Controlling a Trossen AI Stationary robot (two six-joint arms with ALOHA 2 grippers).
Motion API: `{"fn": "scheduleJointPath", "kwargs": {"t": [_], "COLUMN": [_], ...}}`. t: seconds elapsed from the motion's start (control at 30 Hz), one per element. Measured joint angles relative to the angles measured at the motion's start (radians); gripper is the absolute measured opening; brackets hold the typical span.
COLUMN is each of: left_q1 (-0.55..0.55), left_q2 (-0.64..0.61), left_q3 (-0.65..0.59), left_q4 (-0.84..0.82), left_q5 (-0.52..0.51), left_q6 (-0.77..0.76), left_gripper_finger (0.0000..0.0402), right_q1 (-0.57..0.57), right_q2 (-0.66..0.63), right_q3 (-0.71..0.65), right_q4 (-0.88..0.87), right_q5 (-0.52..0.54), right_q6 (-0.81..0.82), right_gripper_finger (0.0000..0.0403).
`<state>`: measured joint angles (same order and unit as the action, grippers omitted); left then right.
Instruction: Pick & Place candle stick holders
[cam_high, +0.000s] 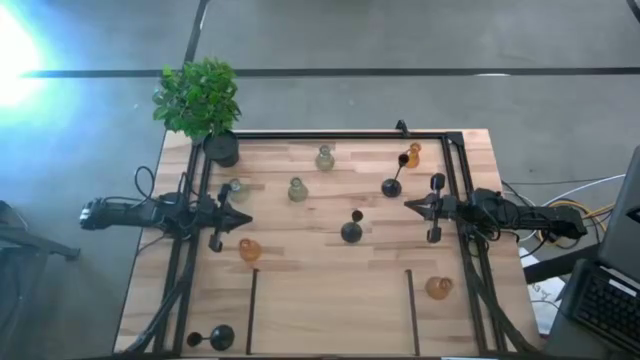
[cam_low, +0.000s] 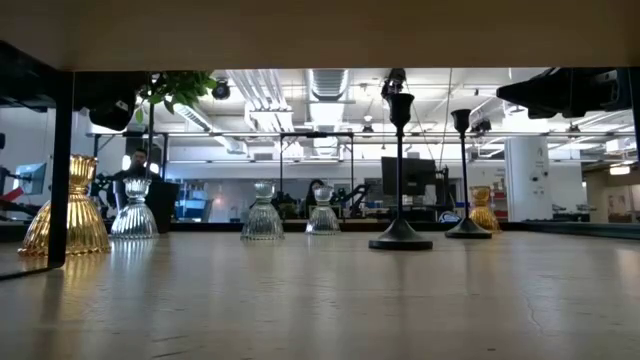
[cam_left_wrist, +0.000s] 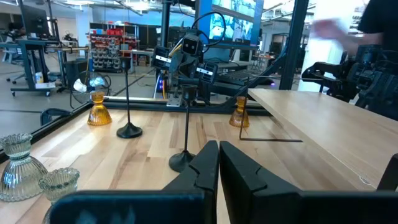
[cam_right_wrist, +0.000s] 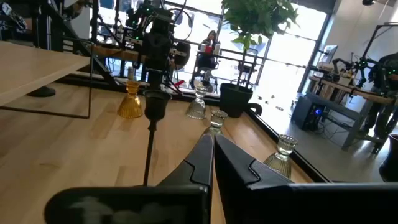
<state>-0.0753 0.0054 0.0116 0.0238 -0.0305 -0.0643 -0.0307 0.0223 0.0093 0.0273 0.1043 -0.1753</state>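
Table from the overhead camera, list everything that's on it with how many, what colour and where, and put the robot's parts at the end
black holders: three; black; two mid-table, one lying at the near left corner
amber holders: three; amber; one near the left arm, one far right, one near right
clear holders: three; pale green-grey; far half, left of centre
plant: one; green, black pot; far left corner
table: one; light wood, black line marks
left pincer: one; dark; left edge, shut, empty
right pincer: one; dark; right edge, shut, empty
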Motion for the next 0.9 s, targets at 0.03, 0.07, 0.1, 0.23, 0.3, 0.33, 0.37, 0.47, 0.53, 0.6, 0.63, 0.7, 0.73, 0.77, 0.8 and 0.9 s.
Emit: {"fn": "scheduleJointPath", "kwargs": {"t": [0.03,0.07,0.1,0.23,0.3,0.33,0.37,0.47,0.53,0.6,0.63,0.7,0.73,0.77,0.8,0.9], "left_q1": [0.000,0.000,0.000,0.000,0.000,0.000,0.000,0.000,0.000,0.000,0.000,0.000,0.000,0.000,0.000,0.000], "left_q2": [0.000,0.000,0.000,0.000,0.000,0.000,0.000,0.000,0.000,0.000,0.000,0.000,0.000,0.000,0.000,0.000], "left_q3": [0.000,0.000,0.000,0.000,0.000,0.000,0.000,0.000,0.000,0.000,0.000,0.000,0.000,0.000,0.000,0.000], "left_q4": [0.000,0.000,0.000,0.000,0.000,0.000,0.000,0.000,0.000,0.000,0.000,0.000,0.000,0.000,0.000,0.000], "left_q5": [0.000,0.000,0.000,0.000,0.000,0.000,0.000,0.000,0.000,0.000,0.000,0.000,0.000,0.000,0.000,0.000], "left_q6": [0.000,0.000,0.000,0.000,0.000,0.000,0.000,0.000,0.000,0.000,0.000,0.000,0.000,0.000,0.000,0.000], "left_gripper_finger": [0.0019,0.0019,0.0019,0.0019,0.0019,0.0019,0.0019,0.0019,0.0019,0.0019,0.0019,0.0019,0.0019,0.0019,0.0019,0.0019], "right_q1": [0.000,0.000,0.000,0.000,0.000,0.000,0.000,0.000,0.000,0.000,0.000,0.000,0.000,0.000,0.000,0.000], "right_q2": [0.000,0.000,0.000,0.000,0.000,0.000,0.000,0.000,0.000,0.000,0.001,0.001,0.002,0.004,0.005,0.010], "right_q3": [0.000,0.000,0.000,0.000,0.000,0.000,0.000,0.000,0.000,0.000,0.000,0.000,0.000,0.000,0.000,0.002], "right_q4": [0.000,0.000,0.000,0.000,0.000,0.000,0.000,0.001,0.017,0.080,0.144,0.348,0.473,0.606,0.753,1.227], "right_q5": [0.000,0.000,0.000,0.000,0.000,0.000,0.000,0.001,0.001,-0.010,-0.017,-0.028,-0.018,0.009,0.049,0.176], "right_q6": [0.000,0.000,0.000,0.000,0.000,0.000,0.000,-0.048,-0.087,-0.038,0.002,0.136,0.204,0.259,0.305,0.356], "right_gripper_finger": [0.0008,0.0008,0.0008,0.0008,0.0008,0.0008,0.0008,0.0008,0.0008,0.0008,0.0008,0.0008,0.0008,0.0008,0.0008,0.0008]}}
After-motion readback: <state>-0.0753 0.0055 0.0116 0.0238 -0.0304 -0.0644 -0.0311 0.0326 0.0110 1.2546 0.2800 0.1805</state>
